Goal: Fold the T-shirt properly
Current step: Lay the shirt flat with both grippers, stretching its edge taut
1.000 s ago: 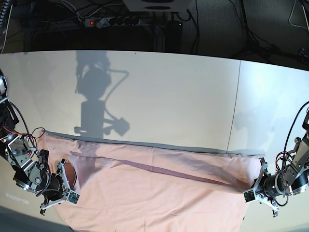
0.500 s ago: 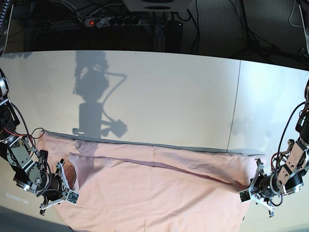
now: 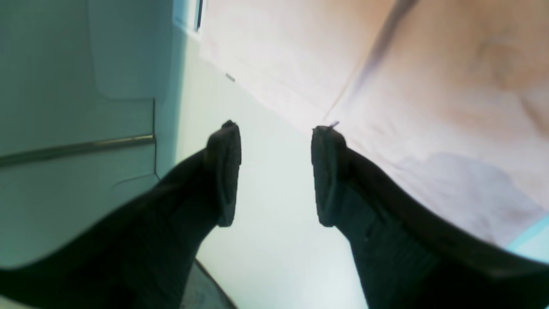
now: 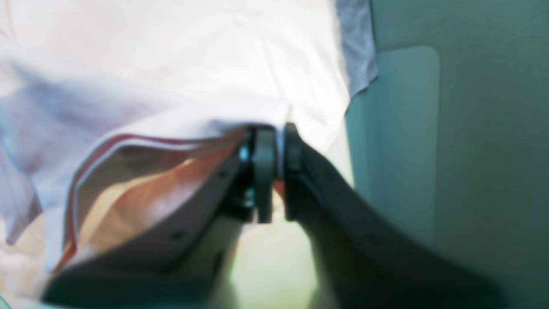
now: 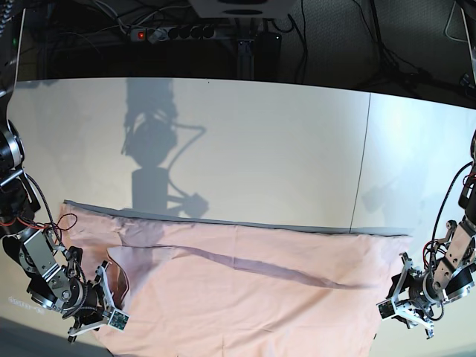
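The pale pink T-shirt [image 5: 245,305] lies spread plain side up across the near part of the white table [image 5: 260,141], with a long crease [image 5: 282,271] running across it. At the shirt's right edge my left gripper [image 5: 398,297] [image 3: 274,171] stands open with only bare table between its fingers, and the T-shirt [image 3: 450,107] lies just beside the right finger. My right gripper [image 5: 111,299] [image 4: 278,171] is at the shirt's left side. Its jaws are a narrow gap apart with a sliver of the T-shirt [image 4: 171,51] still between them, and a lifted hem curls beside the left finger.
A seam [image 5: 363,163] divides the table into two panels. Behind the far edge a power strip [image 5: 171,32] and cables lie in the dark. The shirt hangs over the table's near edge.
Only the left gripper has opened. The left one has let go of the shirt's right edge. Both arms drew back toward the near edge, and the raised fold has settled flatter.
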{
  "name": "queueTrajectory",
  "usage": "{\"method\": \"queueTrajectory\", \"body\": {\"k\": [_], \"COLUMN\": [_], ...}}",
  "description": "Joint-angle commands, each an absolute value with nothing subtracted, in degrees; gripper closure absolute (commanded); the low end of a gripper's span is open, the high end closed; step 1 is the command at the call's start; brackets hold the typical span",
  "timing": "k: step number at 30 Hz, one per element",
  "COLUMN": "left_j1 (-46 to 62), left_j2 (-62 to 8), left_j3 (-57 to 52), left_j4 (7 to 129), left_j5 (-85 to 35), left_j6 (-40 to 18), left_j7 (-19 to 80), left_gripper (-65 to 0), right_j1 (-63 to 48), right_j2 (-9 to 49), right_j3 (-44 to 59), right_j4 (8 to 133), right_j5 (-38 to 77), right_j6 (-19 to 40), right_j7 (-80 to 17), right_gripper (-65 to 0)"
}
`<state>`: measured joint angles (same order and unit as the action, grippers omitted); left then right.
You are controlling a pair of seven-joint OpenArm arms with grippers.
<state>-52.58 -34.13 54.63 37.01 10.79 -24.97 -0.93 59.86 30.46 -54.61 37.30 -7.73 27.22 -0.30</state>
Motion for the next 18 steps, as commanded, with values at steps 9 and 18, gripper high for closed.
{"method": "queueTrajectory", "body": {"k": [9,18], "left_j1": [-54.76,-54.48], "left_j2": [-34.61,-34.57], "left_j3": [54.02,53.01], "left_j4": [37.01,37.01], "left_j5": [-0.03,-17.74], "left_j6": [-18.57,-14.57], "left_j7": [-0.97,4.82], "left_gripper": [-29.6,0.0], "right_j1": [62.33,58.54], "right_j2": [31.4,31.55], "right_j3": [-53.71,-39.7], "right_j4": [36.14,36.14], "right_j5": [1.52,14.92], "right_j6": [19.22,17.74], "right_j7": [-0.27,-5.5], "right_gripper": [-42.4,0.0]}}
